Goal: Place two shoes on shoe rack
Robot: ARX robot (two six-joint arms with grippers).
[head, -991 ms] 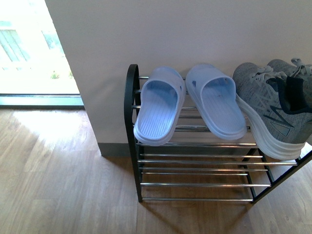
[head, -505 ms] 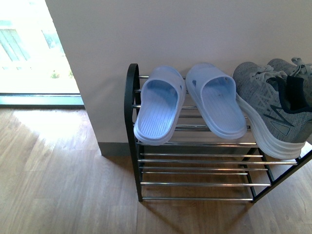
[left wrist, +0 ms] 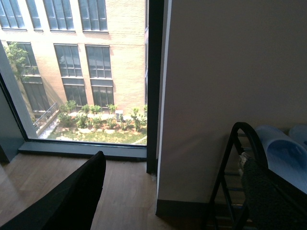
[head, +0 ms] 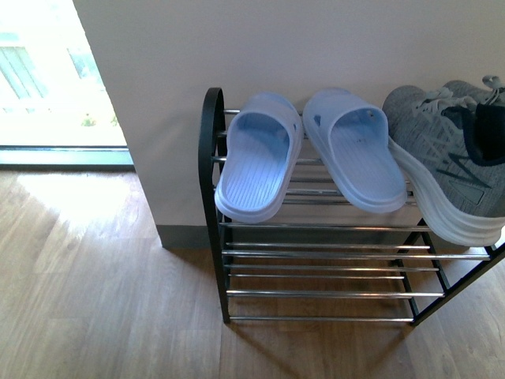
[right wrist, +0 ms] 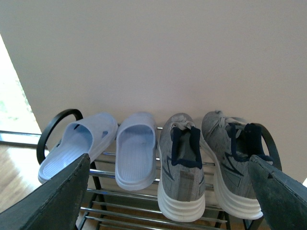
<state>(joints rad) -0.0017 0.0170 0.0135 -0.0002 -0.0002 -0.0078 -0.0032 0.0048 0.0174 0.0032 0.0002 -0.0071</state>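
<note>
Shoe rack stands against wall, rods running left-right. Two grey sneakers on top tier at right, toes toward wall, beside two blue slippers. My right gripper wide open, empty; left jaw state unclear.

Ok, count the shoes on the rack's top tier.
4: left slipper, right slipper, then left sneaker and right sneaker, side by side on the shoe rack. Lower tiers look bare.

wall: pale | floor: wood | window: bright daylight
</note>
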